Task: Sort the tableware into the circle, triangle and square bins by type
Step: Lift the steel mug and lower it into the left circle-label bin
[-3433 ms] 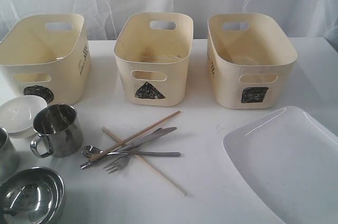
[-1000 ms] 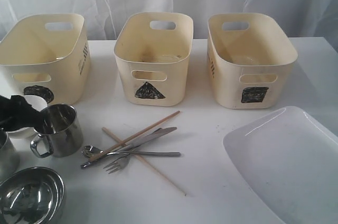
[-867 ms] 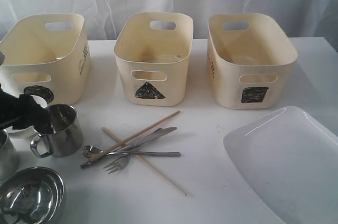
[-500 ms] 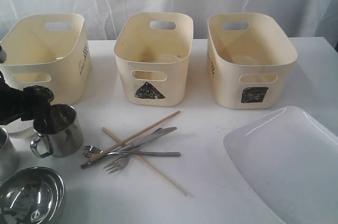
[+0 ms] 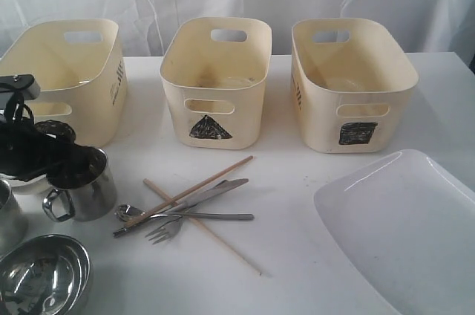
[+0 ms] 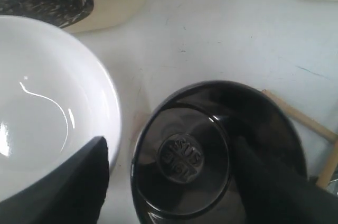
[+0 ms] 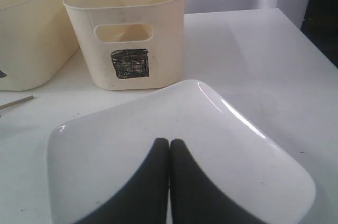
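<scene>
My left gripper [image 5: 68, 165] hangs open over a shiny steel handled mug [image 5: 80, 190] near the front left. In the left wrist view the mug's left wall sits between the spread fingers. One finger [image 6: 79, 182] is on the side of the small white bowl [image 6: 42, 108]; the other is at the mug's mouth. Nothing is gripped. My right gripper [image 7: 169, 142] is shut and empty above the large white plate [image 7: 227, 145], and is out of the exterior view. The fork [image 5: 165, 230], spoon [image 5: 126, 212], knife [image 5: 215, 192] and chopsticks [image 5: 211, 177] lie crossed at the centre.
Three cream bins stand in a row at the back: circle bin [image 5: 67, 81], triangle bin [image 5: 215, 85], square bin [image 5: 349, 85]. A second steel mug [image 5: 7, 217] and a steel bowl [image 5: 44, 278] sit at the front left. The plate [image 5: 401, 233] fills the front right.
My left gripper came in from the left edge and moved right over the steel mug, hiding most of the white bowl. The tableware and the plate have not moved.
</scene>
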Motion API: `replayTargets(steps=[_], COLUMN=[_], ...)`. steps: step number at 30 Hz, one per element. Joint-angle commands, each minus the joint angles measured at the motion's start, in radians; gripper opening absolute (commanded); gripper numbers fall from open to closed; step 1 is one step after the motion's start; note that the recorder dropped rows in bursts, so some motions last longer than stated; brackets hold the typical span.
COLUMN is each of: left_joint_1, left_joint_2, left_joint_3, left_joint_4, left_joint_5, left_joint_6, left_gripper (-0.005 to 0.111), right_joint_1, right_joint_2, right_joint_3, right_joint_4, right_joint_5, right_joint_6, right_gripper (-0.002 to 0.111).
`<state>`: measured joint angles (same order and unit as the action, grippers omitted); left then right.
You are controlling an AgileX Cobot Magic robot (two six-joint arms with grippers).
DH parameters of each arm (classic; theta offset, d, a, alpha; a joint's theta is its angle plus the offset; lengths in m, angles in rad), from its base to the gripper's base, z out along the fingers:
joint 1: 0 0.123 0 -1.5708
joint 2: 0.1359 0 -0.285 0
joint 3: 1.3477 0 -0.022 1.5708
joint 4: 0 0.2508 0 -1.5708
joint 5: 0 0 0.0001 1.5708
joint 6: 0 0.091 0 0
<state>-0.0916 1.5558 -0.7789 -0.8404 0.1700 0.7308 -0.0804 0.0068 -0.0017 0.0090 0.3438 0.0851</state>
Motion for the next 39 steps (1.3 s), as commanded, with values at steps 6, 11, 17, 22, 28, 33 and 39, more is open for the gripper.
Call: replayTargets(steps=[6, 11, 17, 22, 28, 33, 39], left_joint_1=[-0.003, -0.003, -0.003, -0.003, -0.003, -0.001, 0.020], left_joint_2=[-0.001, -0.001, -0.042, -0.157, -0.352, -0.487, -0.391], left_joint_3=[-0.003, -0.003, -0.003, -0.003, -0.003, -0.003, -0.098], left_joint_4=[0.022, 0.035, 0.035, 0.035, 0.035, 0.044, 0.044], left_joint_5=[0.017, 0.017, 0.026, 0.065, 0.211, 0.002, -0.334], left_joint_6=[0.010, 0.010, 0.010, 0.010, 0.010, 0.060, 0.123], left_gripper=[0.027, 0.000, 0.000, 0.000, 0.000, 0.000, 0.000], right_joint_1=[0.001, 0.001, 0.001, 0.001, 0.001, 0.001, 0.001], right_joint_2=[-0.007, -0.007, -0.007, -0.007, -0.007, -0.007, -0.007], right_joint_3=[0.002, 0.002, 0.002, 0.002, 0.002, 0.002, 0.002], right_joint_4=[-0.002, -0.002, -0.002, -0.002, -0.002, -0.002, -0.002], right_joint_5=[-0.003, -0.003, -0.003, -0.003, -0.003, -0.003, -0.003], right_joint_6=[0.003, 0.003, 0.003, 0.003, 0.003, 0.003, 0.003], right_gripper=[0.000, 0.000, 0.000, 0.000, 0.000, 0.000, 0.000])
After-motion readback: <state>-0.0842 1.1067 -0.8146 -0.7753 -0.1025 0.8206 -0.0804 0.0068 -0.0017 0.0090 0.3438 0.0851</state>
